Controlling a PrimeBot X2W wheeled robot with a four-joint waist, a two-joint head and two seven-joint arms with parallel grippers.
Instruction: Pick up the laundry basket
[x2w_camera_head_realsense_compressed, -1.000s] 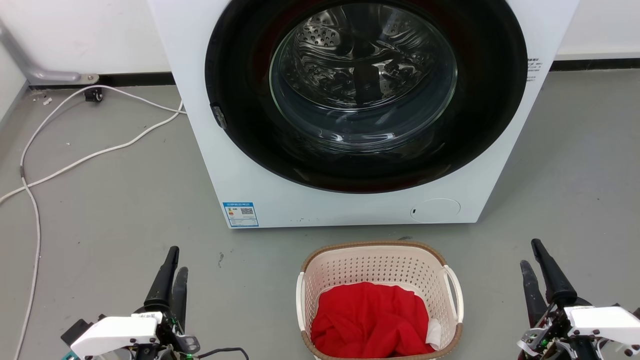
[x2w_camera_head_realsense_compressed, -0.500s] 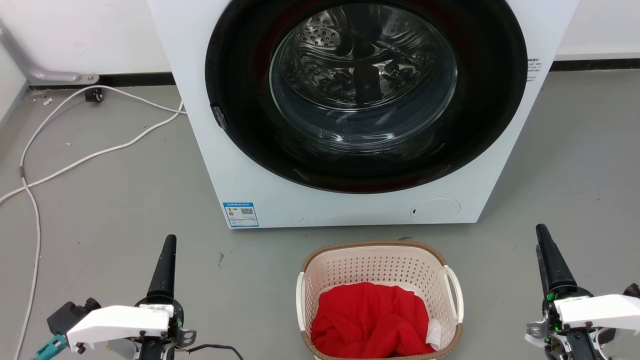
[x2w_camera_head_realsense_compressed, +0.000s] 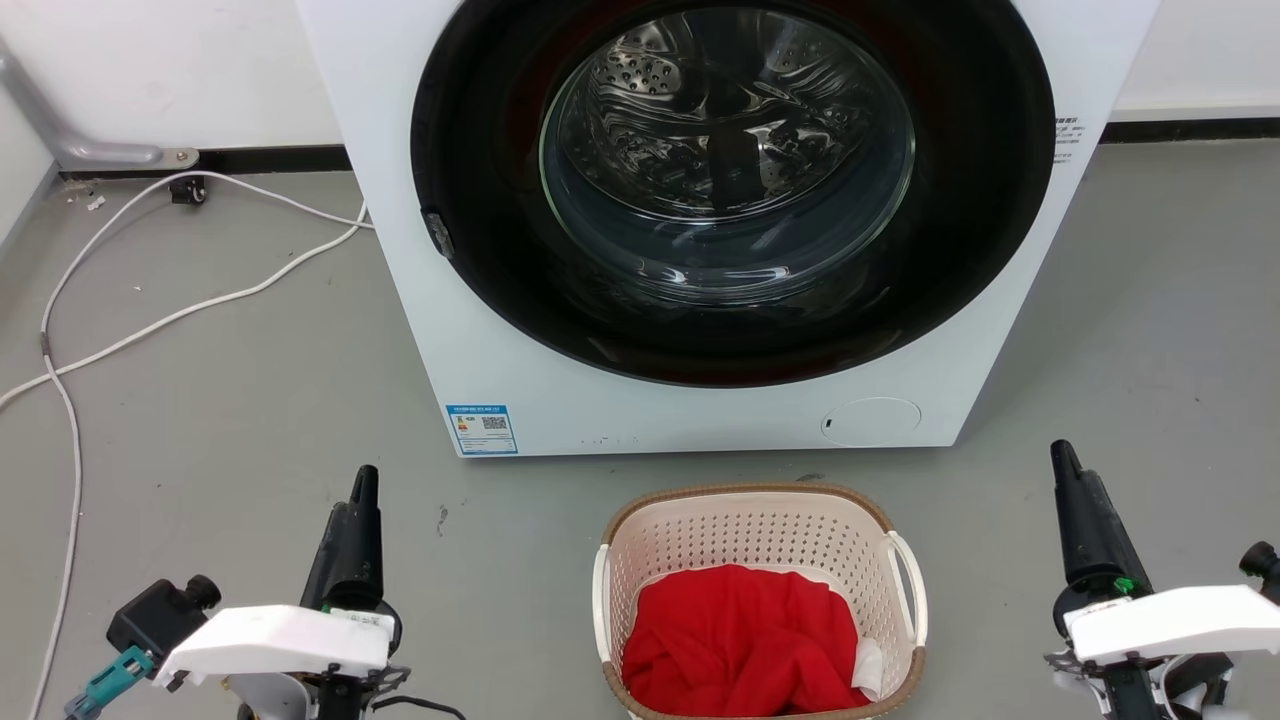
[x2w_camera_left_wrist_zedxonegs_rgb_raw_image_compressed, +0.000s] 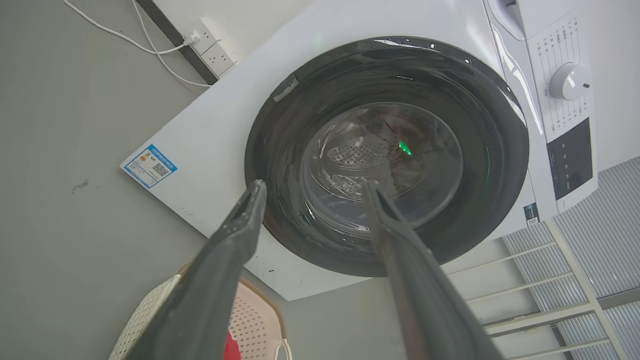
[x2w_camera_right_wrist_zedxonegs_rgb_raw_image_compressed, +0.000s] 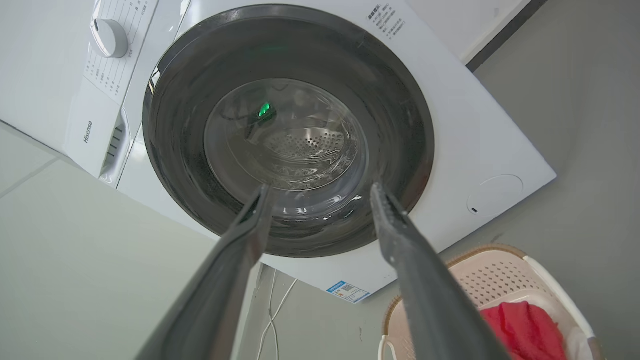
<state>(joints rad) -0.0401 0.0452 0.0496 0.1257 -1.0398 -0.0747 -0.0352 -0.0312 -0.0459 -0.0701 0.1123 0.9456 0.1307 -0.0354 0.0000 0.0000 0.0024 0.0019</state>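
Cream perforated brown-rimmed laundry basket (x2w_camera_head_realsense_compressed: 760, 535), red cloth (x2w_camera_head_realsense_compressed: 740, 630) inside, left pincer (x2w_camera_left_wrist_zedxonegs_rgb_raw_image_compressed: 314, 186) and right pincer (x2w_camera_right_wrist_zedxonegs_rgb_raw_image_compressed: 320, 188) agape

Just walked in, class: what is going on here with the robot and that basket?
A two-armed robot is setting up to lift the cream perforated plastic laundry basket with the brown woven-look rim. It holds a red cloth and sits on the grey floor before a white front-loading washing machine. The left gripper and right gripper hover either side of the basket, both open and apart from it. Neither white side handle is gripped yet.
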